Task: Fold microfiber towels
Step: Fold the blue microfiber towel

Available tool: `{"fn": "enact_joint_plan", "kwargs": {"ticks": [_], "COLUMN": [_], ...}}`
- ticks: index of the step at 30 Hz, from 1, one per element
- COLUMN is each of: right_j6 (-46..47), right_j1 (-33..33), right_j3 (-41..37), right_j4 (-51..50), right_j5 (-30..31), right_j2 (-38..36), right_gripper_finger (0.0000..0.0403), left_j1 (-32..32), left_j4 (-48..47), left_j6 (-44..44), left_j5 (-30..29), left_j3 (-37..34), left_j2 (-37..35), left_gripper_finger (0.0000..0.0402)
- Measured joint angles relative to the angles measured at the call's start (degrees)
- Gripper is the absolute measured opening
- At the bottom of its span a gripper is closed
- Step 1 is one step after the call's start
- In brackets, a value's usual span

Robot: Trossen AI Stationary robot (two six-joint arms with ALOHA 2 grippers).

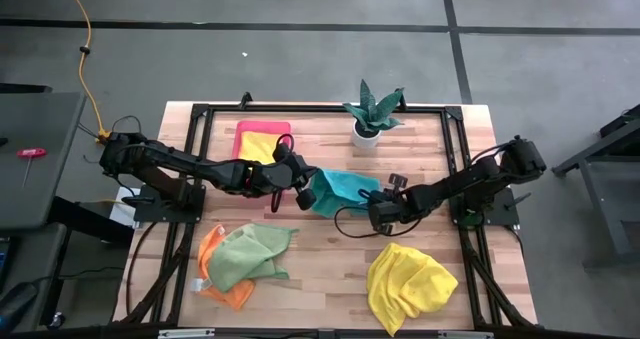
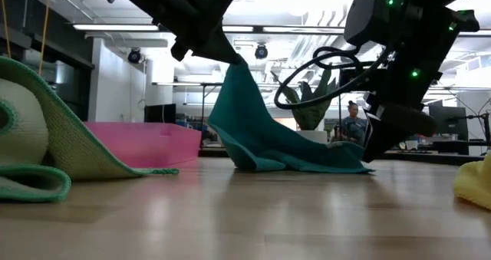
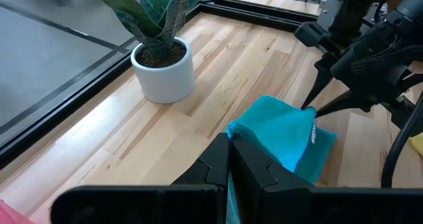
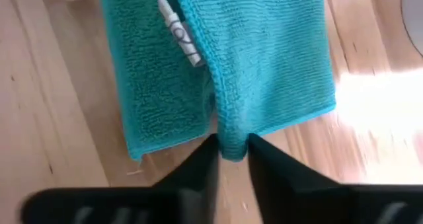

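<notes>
Left to right across the surface point(image 1: 330, 279) in the high view: at about eight o'clock an orange towel point(image 1: 212, 269) lies under a light green towel point(image 1: 250, 254); at eleven o'clock a yellow towel point(image 1: 258, 144) sits in the pink tray point(image 1: 262, 128).

At centre, the left tool point(image 1: 303, 187) is clamped shut on the nine o'clock corner of the teal towel point(image 1: 340, 191), lifting it so the cloth slopes down from that pinch to the wood, as the low view shows. The towel's long axis runs nine to three o'clock between the two arms.

The right tool point(image 4: 231, 154) is at the three o'clock end, its fingers closing on a folded edge of the teal cloth; the hem sits between them, nearly pinched.

Each arm is nearest its own end, so the fold likely turns on bringing one end over the other along that axis.

A second yellow towel point(image 1: 410, 284) lies at five o'clock; a potted plant point(image 1: 370, 114) stands at one o'clock.
</notes>
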Motion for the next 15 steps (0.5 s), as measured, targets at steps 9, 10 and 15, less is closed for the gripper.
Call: {"fn": "enact_joint_plan", "kwargs": {"ticks": [9, 10, 15], "right_j6": [-1.15, -1.88, -5.66], "right_j1": [-0.35, -0.47, -2.2], "right_j3": [3.54, 4.42, 9.13], "right_j4": [-8.6, -10.36, -16.49], "right_j5": [-0.5, -0.42, -1.53], "right_j2": [-3.7, -4.15, -8.17], "right_gripper_finger": [0.0008, 0.0005, 0.0002], "left_j1": [0.0, 0.08, 1.7], "left_j4": [-0.37, -0.49, -0.92], "left_j6": [0.09, 0.5, 3.49], "left_j5": [0.0, 0.0, 2.5], "left_j3": [0.0, 0.0, -0.05], "left_j2": [0.0, 0.0, -2.04], "left_gripper_finger": [0.0, 0.0, 0.0]}}
